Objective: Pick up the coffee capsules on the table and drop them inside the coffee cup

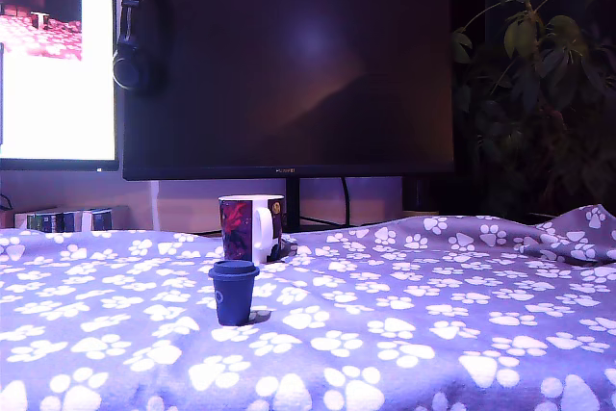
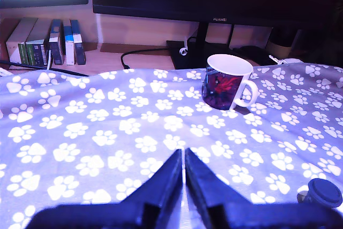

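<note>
Hovering over the table [image 2: 96, 132], the pincer [image 2: 184, 156] is seen nearly closed, empty. Capsule [image 2: 325, 192] is spotted beside it, mug [image 2: 225, 84] beyond.

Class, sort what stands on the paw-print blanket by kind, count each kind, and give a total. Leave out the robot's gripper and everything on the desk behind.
Coffee capsule, dark blue: 1
Coffee cup, white with a dark picture print: 1
Total on the blanket: 2
</note>
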Action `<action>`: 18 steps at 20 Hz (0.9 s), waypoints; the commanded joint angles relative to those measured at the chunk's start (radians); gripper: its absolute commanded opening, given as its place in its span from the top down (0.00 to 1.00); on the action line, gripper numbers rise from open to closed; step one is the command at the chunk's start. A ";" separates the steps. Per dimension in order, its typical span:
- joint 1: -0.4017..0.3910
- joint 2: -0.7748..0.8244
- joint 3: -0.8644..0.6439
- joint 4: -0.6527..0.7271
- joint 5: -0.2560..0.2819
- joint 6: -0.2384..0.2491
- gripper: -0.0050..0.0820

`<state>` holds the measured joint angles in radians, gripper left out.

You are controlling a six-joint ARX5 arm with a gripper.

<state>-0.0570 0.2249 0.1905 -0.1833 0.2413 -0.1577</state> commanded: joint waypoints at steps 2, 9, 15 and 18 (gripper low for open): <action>0.002 -0.109 -0.052 -0.078 -0.040 0.033 0.96; 0.002 -0.109 -0.052 -0.061 -0.021 -0.003 0.96; -0.015 -0.106 -0.052 0.059 0.069 -0.012 0.96; -0.064 -0.104 -0.053 0.068 0.078 -0.019 0.96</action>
<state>-0.1097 0.1139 0.1459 -0.1314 0.3134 -0.1734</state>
